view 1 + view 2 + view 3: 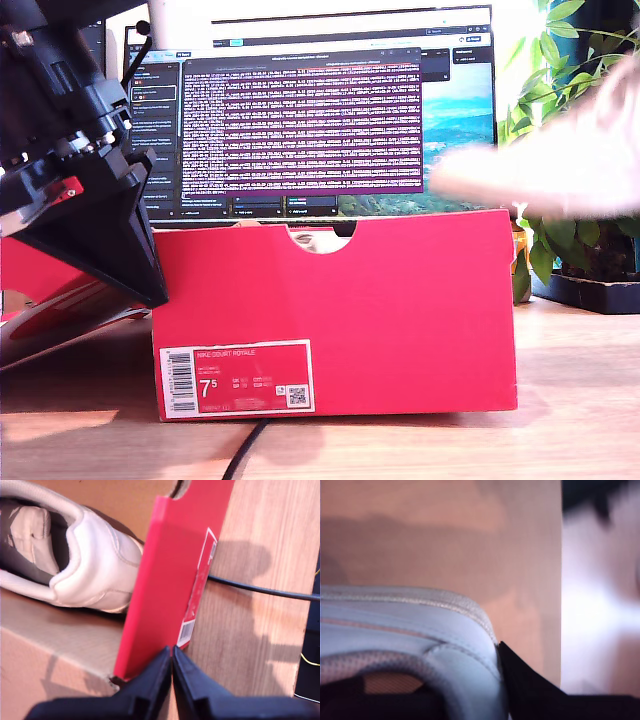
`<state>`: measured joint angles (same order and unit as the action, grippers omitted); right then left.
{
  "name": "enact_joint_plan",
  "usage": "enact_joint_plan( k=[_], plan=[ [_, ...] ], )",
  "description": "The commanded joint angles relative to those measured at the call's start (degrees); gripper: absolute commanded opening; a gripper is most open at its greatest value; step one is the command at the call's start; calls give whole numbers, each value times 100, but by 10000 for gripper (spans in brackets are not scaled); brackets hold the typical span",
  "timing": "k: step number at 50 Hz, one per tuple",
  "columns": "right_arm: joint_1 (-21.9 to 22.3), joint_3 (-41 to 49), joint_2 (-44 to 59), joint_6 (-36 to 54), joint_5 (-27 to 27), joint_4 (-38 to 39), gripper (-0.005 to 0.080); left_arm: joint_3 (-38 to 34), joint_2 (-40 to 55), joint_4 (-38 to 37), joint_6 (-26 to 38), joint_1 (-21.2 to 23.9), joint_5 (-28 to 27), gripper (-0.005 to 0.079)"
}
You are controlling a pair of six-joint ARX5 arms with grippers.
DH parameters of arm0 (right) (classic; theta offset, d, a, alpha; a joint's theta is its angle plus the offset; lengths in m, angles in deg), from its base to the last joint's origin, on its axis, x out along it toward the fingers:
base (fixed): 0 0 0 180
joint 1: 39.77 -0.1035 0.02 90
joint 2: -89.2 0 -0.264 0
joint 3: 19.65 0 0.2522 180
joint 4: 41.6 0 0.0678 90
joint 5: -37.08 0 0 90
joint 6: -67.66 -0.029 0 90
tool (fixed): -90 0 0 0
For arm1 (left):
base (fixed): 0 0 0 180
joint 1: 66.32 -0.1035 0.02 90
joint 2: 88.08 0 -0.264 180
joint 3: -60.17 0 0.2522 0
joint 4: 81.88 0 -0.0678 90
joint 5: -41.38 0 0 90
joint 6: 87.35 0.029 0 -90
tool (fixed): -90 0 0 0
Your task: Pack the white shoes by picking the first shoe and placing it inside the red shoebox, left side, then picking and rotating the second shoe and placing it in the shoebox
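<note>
While one white shoe (95, 565) lies in red shoebox (160, 590), my first gripper (171, 660) fingers pressed together just past box wall; my second gripper (470, 680) clamps 2nd white shoe (420, 630) collar.

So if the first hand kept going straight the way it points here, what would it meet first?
Most likely the red shoebox: my first hand sits shut with its tips right at the box's front wall. The white shoe lies beyond, inside. Depth is uncertain.

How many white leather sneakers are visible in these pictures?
2. One white leather sneaker lies inside the red cardboard shoebox; the other white sneaker is gripped by my second gripper above the wood.
</note>
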<state>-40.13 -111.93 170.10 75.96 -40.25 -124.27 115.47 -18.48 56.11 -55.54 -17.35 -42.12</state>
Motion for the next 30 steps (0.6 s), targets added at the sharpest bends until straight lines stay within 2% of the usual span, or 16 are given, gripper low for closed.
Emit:
enact_joint_plan(
  k=[1, 10, 22, 30],
  plan=[
    [-177, -286, -72, 564, -262, 216, -11, 26, 15, 37, 2, -11, -9, -19],
    [-494, -796, -72, 1788, -949, 975, -11, 26, 15, 37, 2, -11, -11, -19],
    [-1121, -1198, -70, 2861, -1554, 2736, -11, 26, 15, 37, 2, -11, -11, -19],
    [-1547, -1198, -20, 3851, -2378, 3659, -11, 26, 15, 37, 2, -11, -9, -19]
  ],
)
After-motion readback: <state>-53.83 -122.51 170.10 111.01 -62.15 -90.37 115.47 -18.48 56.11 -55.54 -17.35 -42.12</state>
